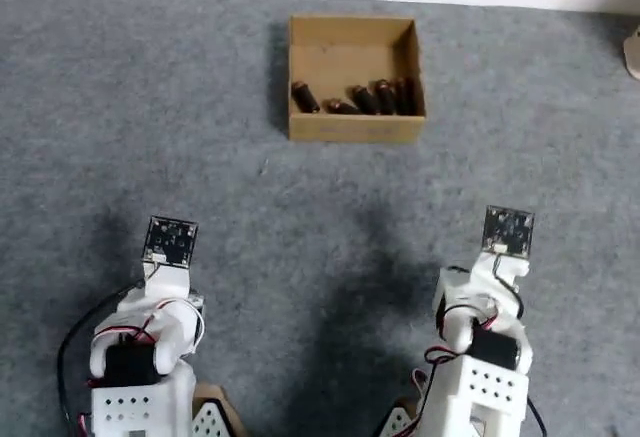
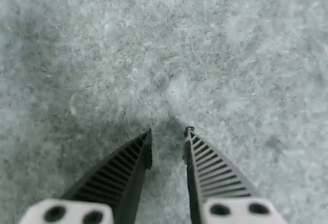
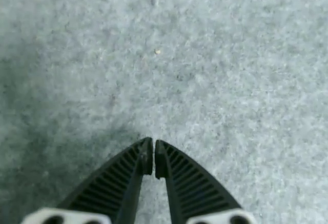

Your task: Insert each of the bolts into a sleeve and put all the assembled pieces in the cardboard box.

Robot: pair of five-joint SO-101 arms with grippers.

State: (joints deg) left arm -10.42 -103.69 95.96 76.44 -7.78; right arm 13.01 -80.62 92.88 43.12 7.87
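Status, left to right. The left gripper (image 2: 168, 131) hangs low over the grey mat (image 2: 169, 55), fingers released with a narrow gap between the tips and nothing in it. I read this as a parked pose, since every part I can see is elsewhere. At centre, the cardboard box (image 1: 355, 129) stands at the far side of the mat, open side up, well apart from both grippers. The assembled pieces (image 1: 360, 98) lie inside it in a row against the near wall, some touching. I count about five, but they overlap and the number is not certain. The right gripper (image 3: 154, 144) also hangs over the mat, fingers clenched almost tip to tip on nothing. Judgement: with the visible pieces boxed and both grippers empty, I rate the task complete or nearly so, and no grasp is called for.
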